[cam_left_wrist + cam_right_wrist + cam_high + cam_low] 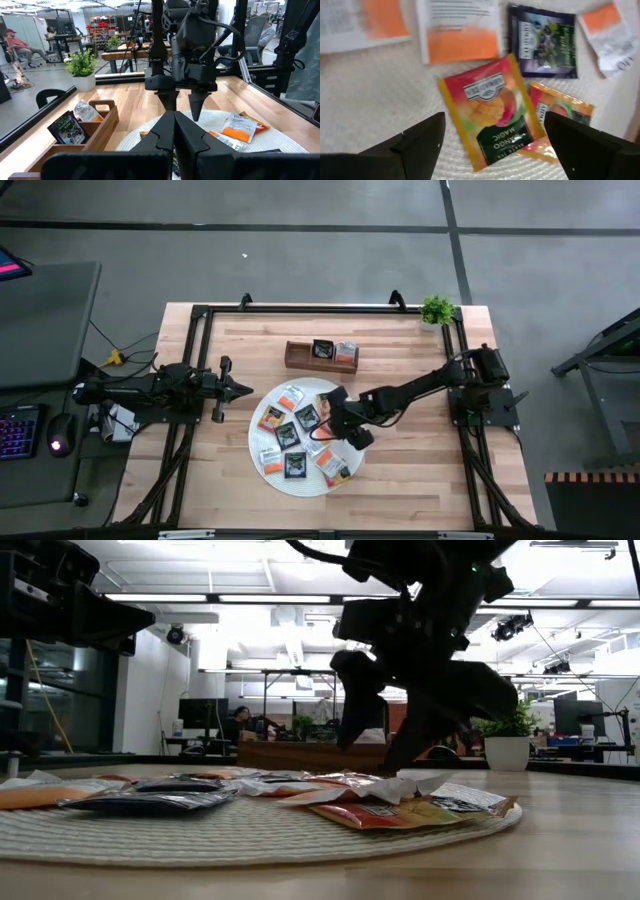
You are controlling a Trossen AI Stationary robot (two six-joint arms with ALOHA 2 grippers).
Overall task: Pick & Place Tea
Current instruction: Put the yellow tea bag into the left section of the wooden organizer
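Several small tea sachets, black, orange and white, lie flat on the round white woven mat (262,442). My right gripper (331,416) hangs open over the mat's right half, fingers pointing down. Its fingers stand on either side of a red and yellow mango sachet (492,112) without touching it. In the low view the right gripper (372,752) is just above the sachets (390,808). My left gripper (243,389) waits shut off the mat's left edge, level with the table, and shows in its own wrist view (174,125).
A brown wooden tray (298,360) stands beyond the mat toward the far edge, with a black sachet (322,349) and an orange-and-white one (346,353) standing in it. A small potted plant (437,310) sits at the far right corner. Black frame rails border the table.
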